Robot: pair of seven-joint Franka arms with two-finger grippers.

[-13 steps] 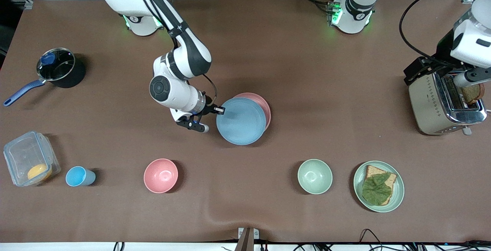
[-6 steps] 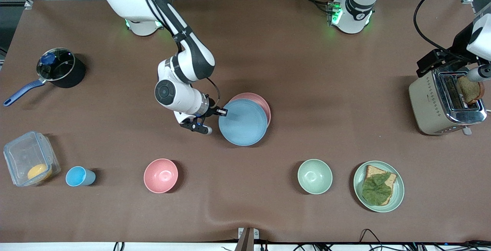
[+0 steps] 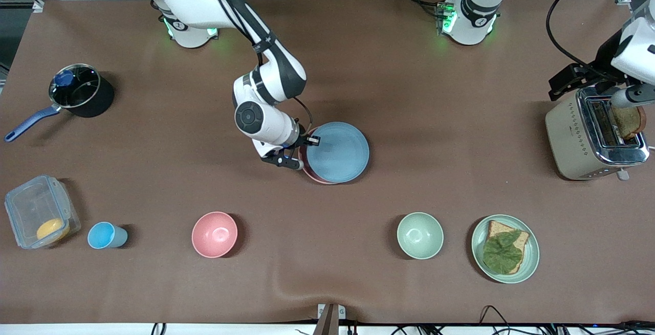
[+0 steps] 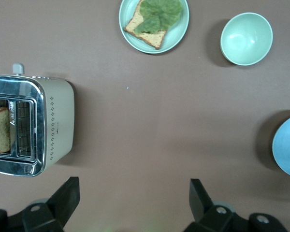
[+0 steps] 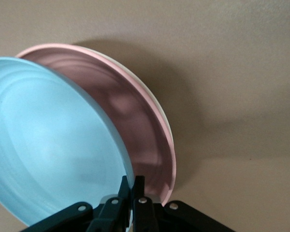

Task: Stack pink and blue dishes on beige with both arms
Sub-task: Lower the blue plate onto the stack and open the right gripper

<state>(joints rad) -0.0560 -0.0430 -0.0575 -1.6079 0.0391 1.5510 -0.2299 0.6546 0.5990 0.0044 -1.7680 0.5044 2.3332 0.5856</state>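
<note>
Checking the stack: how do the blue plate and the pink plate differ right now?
The blue plate is held up, tilted, by its rim in the shut right gripper; the pink plate lies beneath it, ungripped. The blue plate shows its whole face; the pink plate is mostly hidden in the front view. Both are round, flat and look alike in size.

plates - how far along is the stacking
Done: the pink plate lies on the beige plate, whose rim just peeks out underneath. In hand: the right claw is shut on the blue plate, held tilted over the pink one. Left: lower and release it. The left claw waits open over the table near the toaster.
</note>
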